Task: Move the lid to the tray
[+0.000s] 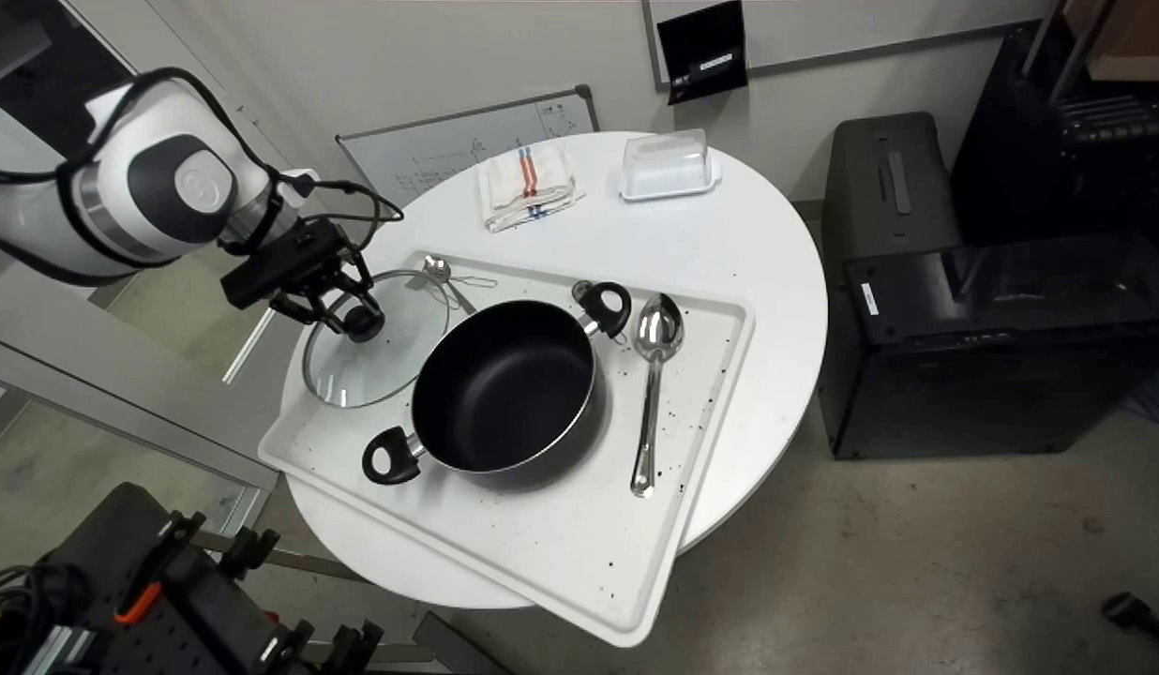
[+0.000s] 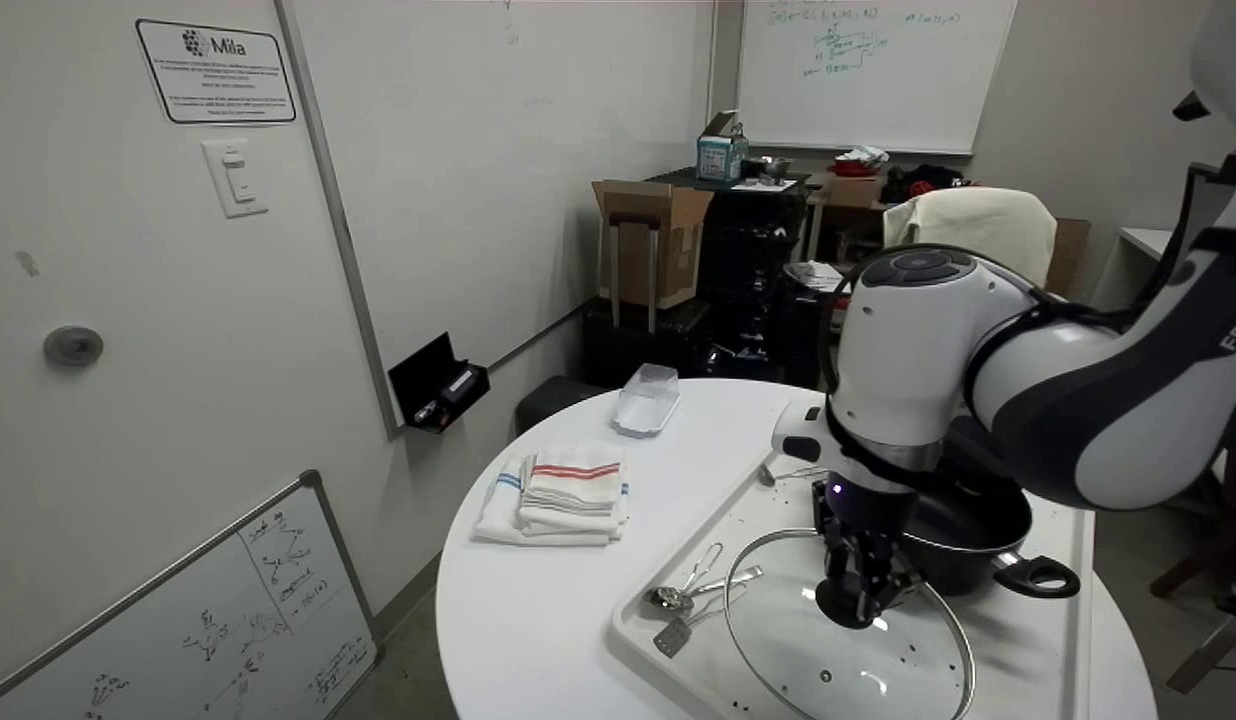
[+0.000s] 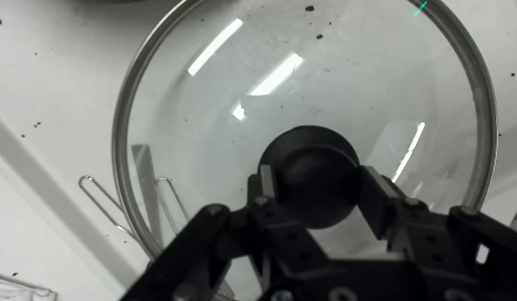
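One glass lid point(image 3: 283, 113), one pan point(image 1: 509, 384), one large spoon point(image 1: 651, 398), one tray point(image 1: 542, 548). Lid round, same width every way, knob point(image 3: 313, 142) pointing up; gripper point(image 3: 318, 184) pinching knob.

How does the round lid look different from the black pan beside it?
The lid is see-through with a metal-coloured rim, while the pan is black and opaque. The lid has one black knob in its middle; the pan has two looped handles at its sides. The pincer grips the lid by its knob, whereas the pan stands ungripped on the tray. Both are round and have black parts to hold.
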Controlling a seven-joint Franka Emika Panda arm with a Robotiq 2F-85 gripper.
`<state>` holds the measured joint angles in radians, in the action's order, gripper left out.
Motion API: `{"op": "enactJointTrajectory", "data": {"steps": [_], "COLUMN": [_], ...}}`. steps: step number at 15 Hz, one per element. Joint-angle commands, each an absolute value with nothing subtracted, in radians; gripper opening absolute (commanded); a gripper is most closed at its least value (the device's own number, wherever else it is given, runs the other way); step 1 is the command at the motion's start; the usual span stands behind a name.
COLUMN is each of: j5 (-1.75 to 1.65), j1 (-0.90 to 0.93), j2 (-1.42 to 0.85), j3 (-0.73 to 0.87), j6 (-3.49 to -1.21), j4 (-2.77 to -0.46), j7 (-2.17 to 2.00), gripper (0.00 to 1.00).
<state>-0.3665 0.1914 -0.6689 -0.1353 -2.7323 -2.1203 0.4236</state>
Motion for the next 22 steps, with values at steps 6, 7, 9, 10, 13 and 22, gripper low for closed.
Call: {"op": "enactJointTrajectory", "data": {"steps": [6,7,9,10,13,22], "j5": [-0.480,-0.491,-0.513,-0.524,-0.542,-0.515], "j1": [0.239,0.245,0.259,0.266,0.276,0.228], "j2": [-0.786,-0.793,-0.806,-0.811,-0.810,-0.749], "j3": [-0.059,-0.053,-0.036,-0.027,-0.016,-0.068], "j6": [-2.816,-2.820,-2.829,-2.834,-2.838,-2.823], "j4": [-2.097,-2.100,-2.106,-2.108,-2.113,-2.168], "j7": [0.406,0.405,0.403,0.401,0.400,0.429], "gripper": [0.25,0.25,0.25,0.25,0.25,0.99]}}
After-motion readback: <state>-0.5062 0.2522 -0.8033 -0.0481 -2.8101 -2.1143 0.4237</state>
